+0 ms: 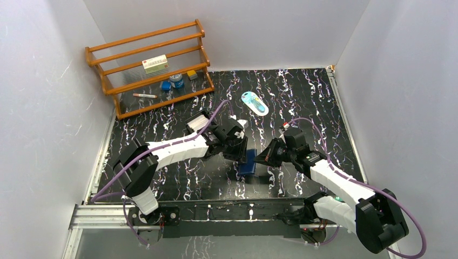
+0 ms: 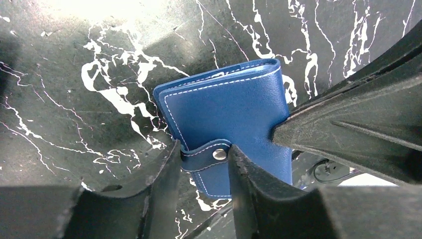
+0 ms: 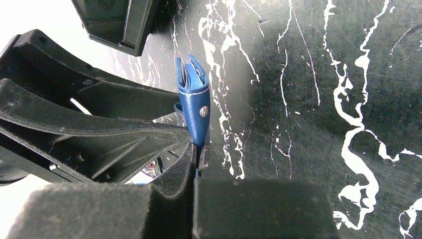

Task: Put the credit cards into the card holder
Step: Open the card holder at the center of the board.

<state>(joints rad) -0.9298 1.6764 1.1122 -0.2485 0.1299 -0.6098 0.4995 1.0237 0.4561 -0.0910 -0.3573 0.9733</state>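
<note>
The navy-blue card holder (image 1: 248, 163) is held upright on its edge just above the middle of the table, folded and snapped closed. My right gripper (image 1: 263, 157) is shut on its right-hand edge, pinching it (image 3: 199, 147) between flat pads. My left gripper (image 1: 240, 150) comes in from the left. Its two fingers (image 2: 201, 152) press on either end of the short snap strap with the metal stud (image 2: 219, 154) on the card holder (image 2: 229, 107). The credit cards are not visible in any view.
A wooden rack (image 1: 106, 73) stands at the back left, holding a white box (image 1: 155, 63), small blue items and a pen. A light-blue packaged object (image 1: 254, 102) lies behind the grippers. White walls close in the black marbled table (image 1: 302, 97).
</note>
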